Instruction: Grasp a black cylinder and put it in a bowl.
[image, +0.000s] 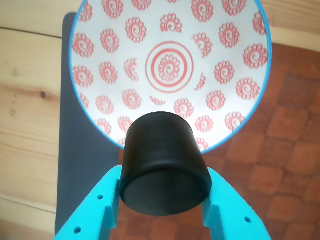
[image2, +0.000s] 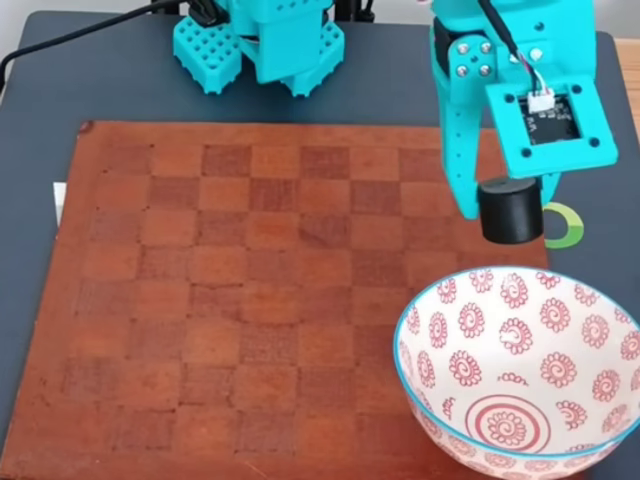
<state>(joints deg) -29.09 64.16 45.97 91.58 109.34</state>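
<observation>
My teal gripper (image: 165, 200) is shut on the black cylinder (image: 162, 167), which it holds in the air. In the fixed view the gripper (image2: 512, 205) carries the cylinder (image2: 511, 212) above the board, just behind the far rim of the bowl (image2: 520, 365). The bowl is white with red spiral flowers and a light blue rim, and nothing lies in it. In the wrist view the bowl (image: 170, 65) spreads out beyond the cylinder, whose top end overlaps the bowl's near rim.
A reddish-brown chessboard (image2: 250, 290) lies on a dark mat (image2: 400, 90). The arm's teal base (image2: 260, 45) stands at the back. A green-and-white ring mark (image2: 566, 226) sits to the right of the cylinder. Light wood table (image: 27, 115) shows beside the mat.
</observation>
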